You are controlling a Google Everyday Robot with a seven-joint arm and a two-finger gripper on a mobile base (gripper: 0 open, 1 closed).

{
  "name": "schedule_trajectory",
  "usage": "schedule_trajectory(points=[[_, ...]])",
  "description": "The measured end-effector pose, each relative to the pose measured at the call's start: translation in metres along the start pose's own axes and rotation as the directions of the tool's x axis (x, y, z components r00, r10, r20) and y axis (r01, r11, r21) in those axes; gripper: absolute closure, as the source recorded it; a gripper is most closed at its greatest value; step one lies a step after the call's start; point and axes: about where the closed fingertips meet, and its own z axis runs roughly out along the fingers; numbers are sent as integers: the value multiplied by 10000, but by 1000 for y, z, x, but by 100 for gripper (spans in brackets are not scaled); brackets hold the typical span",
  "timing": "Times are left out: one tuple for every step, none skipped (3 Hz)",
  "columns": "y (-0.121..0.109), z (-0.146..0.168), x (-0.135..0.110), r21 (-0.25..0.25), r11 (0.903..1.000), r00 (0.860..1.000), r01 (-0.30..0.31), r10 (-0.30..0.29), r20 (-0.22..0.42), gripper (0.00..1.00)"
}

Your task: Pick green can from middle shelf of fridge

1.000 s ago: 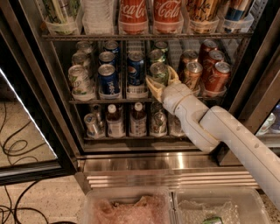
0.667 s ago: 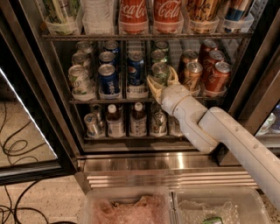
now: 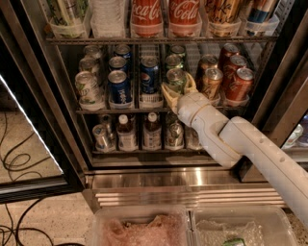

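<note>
The fridge [image 3: 29,96] stands open with its drink shelves in view. The middle shelf [image 3: 120,110] holds lanes of small cans: whitish-green at the left, blue Pepsi, green, then orange and red at the right. The front green can [image 3: 175,78] stands in its lane, silver top up. My gripper [image 3: 178,89] reaches in from the lower right on the white arm [image 3: 240,144]. Its pale fingers [image 3: 167,95] sit on either side of the green can's lower body, closed against it. The can's lower part is hidden behind the gripper.
Blue Pepsi cans [image 3: 149,76] stand just left of the green lane, orange cans [image 3: 211,80] just right. Coca-Cola and other drinks fill the rack above, small bottles [image 3: 152,129] the rack below. The door frame [image 3: 284,62] is at the right. Clear bins [image 3: 139,228] sit on the floor.
Almost nothing has moved. The gripper stays around the front green can, which still stands in its lane on the middle shelf.
</note>
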Motion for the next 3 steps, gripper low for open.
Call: schedule_trajectory(points=[[-5,-3,-13,-1,9999,9988,160,-160,473,100],[-2,-3,-33,-220,9992,9957,345,-325,869,100],[4,-4,-47,-696,9968,9962,391,-334,807,100]])
